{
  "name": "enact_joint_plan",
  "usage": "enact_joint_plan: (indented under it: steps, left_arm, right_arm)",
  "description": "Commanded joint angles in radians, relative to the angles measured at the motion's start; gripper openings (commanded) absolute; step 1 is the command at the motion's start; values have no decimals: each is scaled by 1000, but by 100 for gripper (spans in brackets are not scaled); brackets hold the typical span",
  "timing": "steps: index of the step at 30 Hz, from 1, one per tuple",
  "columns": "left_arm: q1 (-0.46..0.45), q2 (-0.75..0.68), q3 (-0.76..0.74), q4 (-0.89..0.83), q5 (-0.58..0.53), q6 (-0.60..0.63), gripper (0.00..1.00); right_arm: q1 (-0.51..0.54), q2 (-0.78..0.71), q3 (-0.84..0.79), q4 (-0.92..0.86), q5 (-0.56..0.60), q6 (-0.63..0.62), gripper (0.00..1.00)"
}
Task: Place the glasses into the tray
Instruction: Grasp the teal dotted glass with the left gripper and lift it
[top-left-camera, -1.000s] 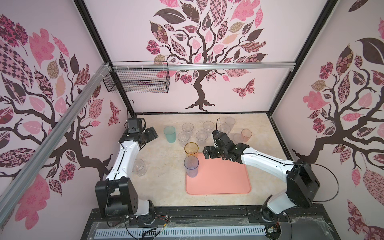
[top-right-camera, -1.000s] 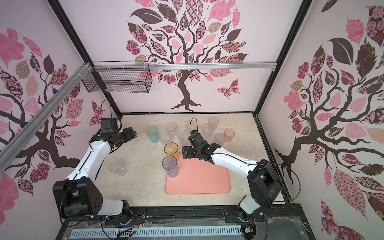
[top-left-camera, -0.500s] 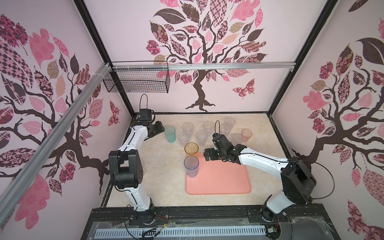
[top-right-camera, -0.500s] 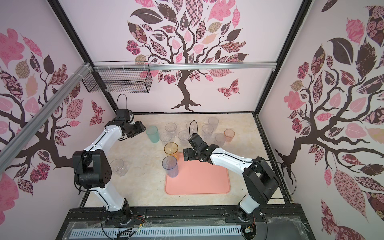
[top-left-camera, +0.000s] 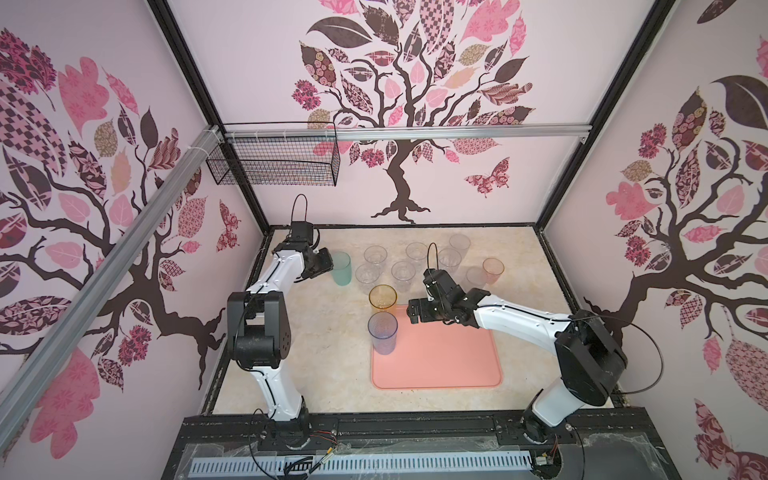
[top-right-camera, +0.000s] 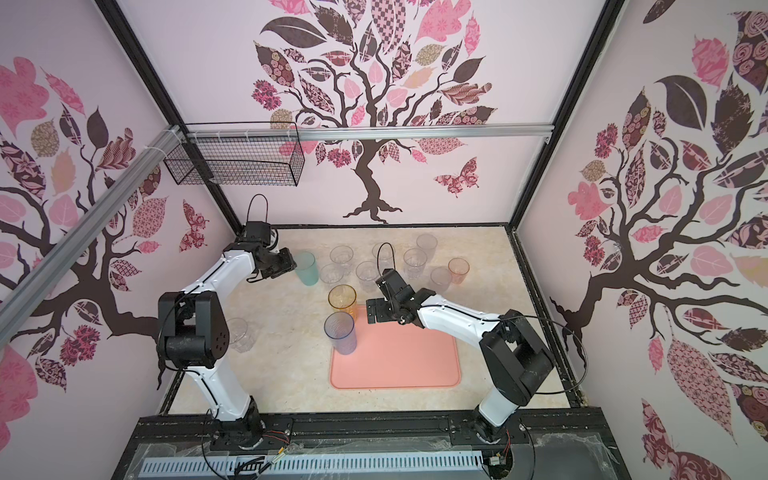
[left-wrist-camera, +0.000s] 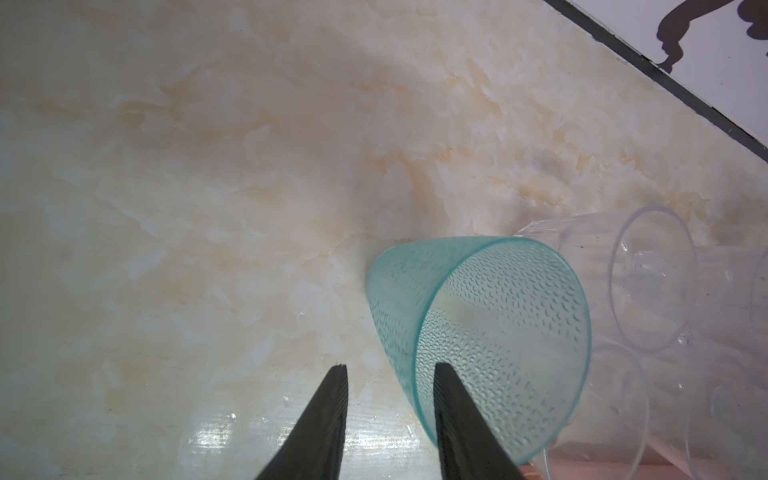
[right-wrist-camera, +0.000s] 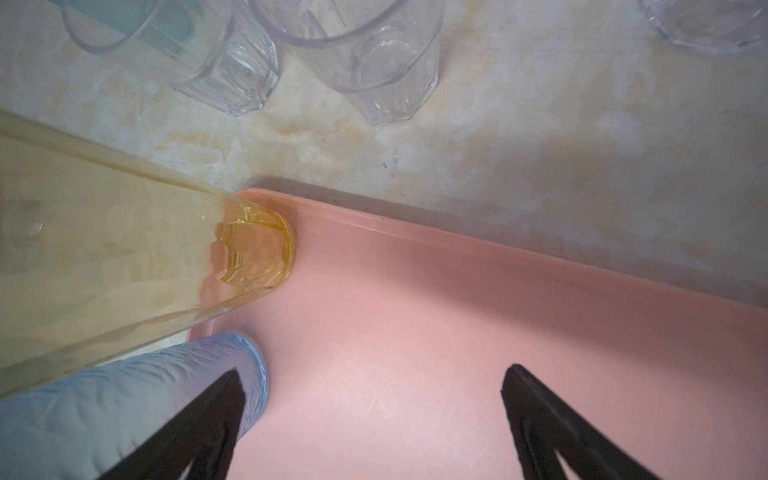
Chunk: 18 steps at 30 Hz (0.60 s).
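Firstly, left gripper (left-wrist-camera: 386, 368): jaws partly apart with a narrow gap. They straddle the near wall of the teal glass (left-wrist-camera: 498, 332). One finger overlaps its rim; the other stands outside, with table (left-wrist-camera: 208, 208) showing between it and the glass. Whether either finger touches the glass cannot be told. In both top views it sits at the glass's 9 o'clock.
right gripper (right-wrist-camera: 374, 384): jaws spread wide, nothing between them. It hangs over the 11 o'clock part of the tray (right-wrist-camera: 415, 311), at 3 o'clock of the amber glass (right-wrist-camera: 249, 249).
teal glass: upright on the table, off the tray, at 10 o'clock from it.
amber glass: upright, base inside the tray's 10-to-11 o'clock corner, close to the rim.
blue-grey glass (top-left-camera: 382, 334): tall, upright, in the tray at its 9 o'clock edge, just beside the amber glass at that one's 6 o'clock.
tray: salmon-pink, flat on the table, holding those two glasses.
clear glasses (top-left-camera: 403, 270): seven, clear or frosted, upright in a loose cluster on the table at 12 o'clock from the tray.
pinkish-orange glass (top-left-camera: 493, 270): upright at the cluster's 3 o'clock end, 1 o'clock from the tray.
lone clear glass (top-right-camera: 240, 334): on the table at 9 o'clock from the tray, well apart, beside the left arm in a top view.
wire basket (top-left-camera: 274, 162): black, hung on the rail at 11 o'clock, above the table.
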Motion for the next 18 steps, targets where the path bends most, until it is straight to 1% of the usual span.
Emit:
enact_joint_plan:
  steps: [1, 4, 10, 18]
  left_arm:
    - [-8, 18, 46, 0, -20, 9, 35]
    - [-6, 21, 49, 1, -33, 11, 30]
    - [-5, 40, 57, -6, -28, 11, 17]
    - [-3, 21, 54, -18, -32, 20, 5]
  right_arm:
    - [1, 26, 27, -8, -9, -4, 99]
    - [1, 25, 16, -1, -14, 1, 100]
    - [1, 31, 7, -2, -17, 6, 100]
    - [1, 23, 3, -7, -12, 3, 99]
